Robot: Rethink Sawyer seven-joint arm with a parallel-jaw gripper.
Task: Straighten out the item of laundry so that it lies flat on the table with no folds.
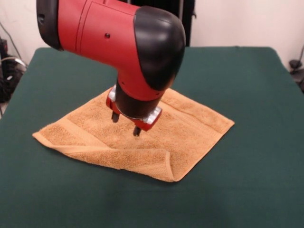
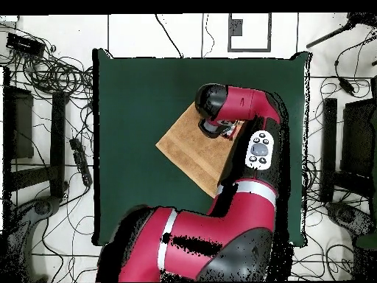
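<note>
The item of laundry (image 1: 190,128), a golden-orange towel, lies as a diamond on the green table (image 1: 251,85), a little left of centre. Its near edge (image 1: 123,159) is folded back onto itself in a long strip that ends at the front corner. My gripper (image 1: 126,124) points down over the towel's middle, open, with nothing between its two dark fingers (image 1: 137,131). I cannot tell whether the tips touch the cloth. In the overhead view the towel (image 2: 193,147) shows partly under the red arm (image 2: 243,110), which hides part of the gripper.
Green table cloth (image 2: 132,110) stretches wide on all sides of the towel. Cables (image 2: 59,74) and dark equipment (image 2: 18,121) lie on the floor around the table's edges.
</note>
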